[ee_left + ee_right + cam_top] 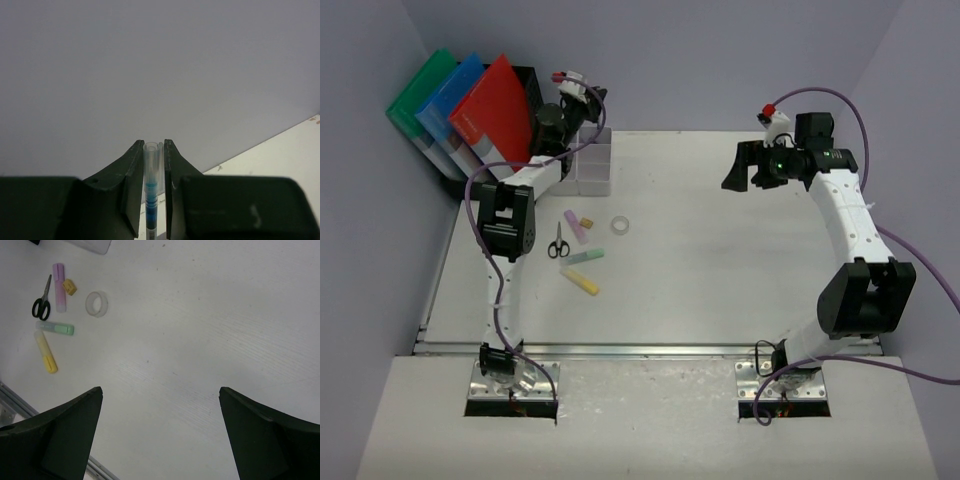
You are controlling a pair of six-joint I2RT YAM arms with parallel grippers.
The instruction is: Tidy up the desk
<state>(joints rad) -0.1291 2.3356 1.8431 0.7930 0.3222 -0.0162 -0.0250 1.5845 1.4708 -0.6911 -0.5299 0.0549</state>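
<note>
1. Pinching a thin clear-and-blue pen (pixel 151 192), the left jaws are almost shut.
2. Wide open and empty are the right jaws.
3. Under both arms lies the big flat white bench (pixel 720 260).
4. Lower the pen gently into the small white tray (pixel 593 172).

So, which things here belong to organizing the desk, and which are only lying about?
For the job: desk, pen in the left gripper, scissors, pink highlighter, green highlighter, yellow highlighter, tape roll, compartment tray.

Only lying about: purple cables, metal base plates.
</note>
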